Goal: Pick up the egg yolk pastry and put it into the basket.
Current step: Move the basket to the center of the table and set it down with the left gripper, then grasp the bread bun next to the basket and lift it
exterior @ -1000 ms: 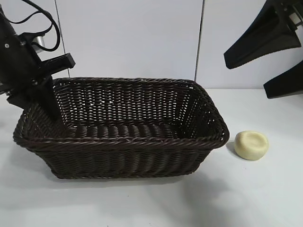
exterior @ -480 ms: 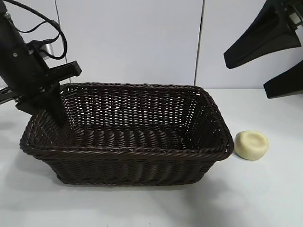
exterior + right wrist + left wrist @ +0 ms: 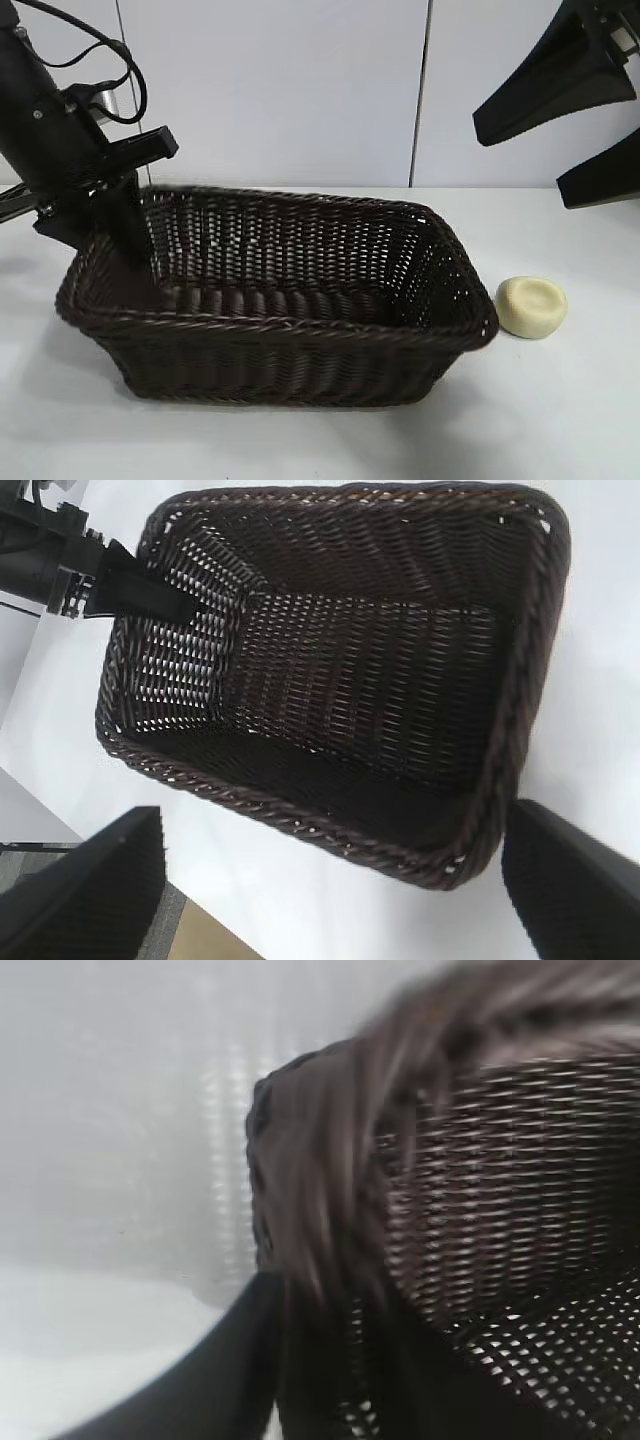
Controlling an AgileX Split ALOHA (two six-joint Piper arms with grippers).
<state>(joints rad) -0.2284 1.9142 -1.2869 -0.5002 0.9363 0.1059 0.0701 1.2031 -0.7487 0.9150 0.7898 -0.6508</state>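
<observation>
the white table (image 3: 560, 420) is carrying everything. the wicker basket (image 3: 290, 350) is sitting at its centre, slightly askew, with nothing inside it.

the left gripper (image 3: 125, 225) is pointing steeply down at the basket's left end, reaching over the braided rim. its wrist view is smeared by motion, so it cannot be told whether it is clamping the rim or letting go of it.

the right gripper (image 3: 520, 160) is hanging high above the table's right side with its jaws spread wide and nothing between them.

the egg yolk pastry (image 3: 531, 306) is lying flat on the table, dimple up, just beside the basket's right near corner and not touching it.

judged step: the right arm is about to make the pick.

- it is best descending straight over the pastry, jaws wide.
- the jaws should be straddling the round side wall, staying clear of the wicker corner.
- closing gently is advised, since the pastry is likely soft.
- the basket should be resting steady before the drop.
</observation>
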